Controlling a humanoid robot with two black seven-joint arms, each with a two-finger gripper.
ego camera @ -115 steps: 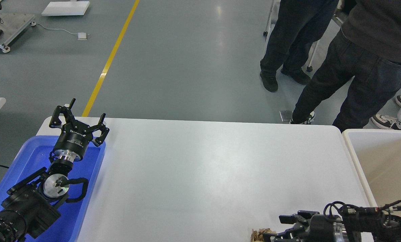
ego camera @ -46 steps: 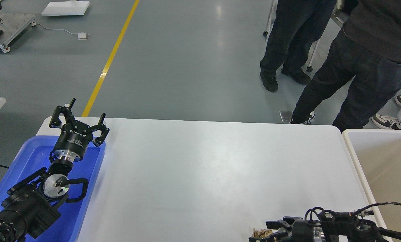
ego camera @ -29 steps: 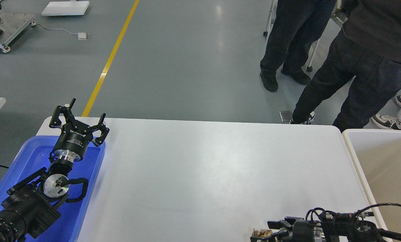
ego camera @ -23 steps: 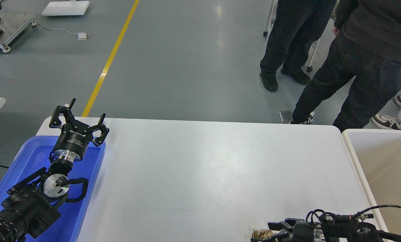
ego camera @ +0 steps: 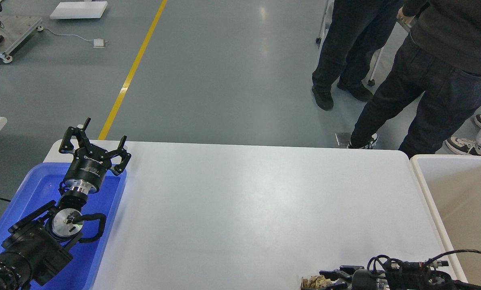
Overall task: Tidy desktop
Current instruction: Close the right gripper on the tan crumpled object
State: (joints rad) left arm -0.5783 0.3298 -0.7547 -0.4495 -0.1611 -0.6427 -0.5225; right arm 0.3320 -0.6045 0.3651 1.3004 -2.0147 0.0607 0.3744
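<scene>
Since the earlier frames the right gripper (ego camera: 332, 279) has sunk toward the bottom edge of the head view and drawn slightly leftward, so less of its body shows. It sits at a small brown crumpled scrap (ego camera: 313, 282) at the near edge of the worktop (ego camera: 256, 201). Its jaws reach toward the scrap, but they are dark and partly cut off; whether they are spread or pinching it cannot be told.

Left gripper (ego camera: 93, 141): unchanged, held over the far end of the blue tray (ego camera: 103, 241), jaws spread wide and holding nothing.

Worktop: white, lying between the blue tray on the left and the beige bin (ego camera: 425, 181) on the right. The scrap is the only loose item visible on it.

Assessment: the right arm appears to be settling for a pick of the scrap, so tidying looks near its last item. Risk: the grasp is at the frame edge and cannot be verified.
</scene>
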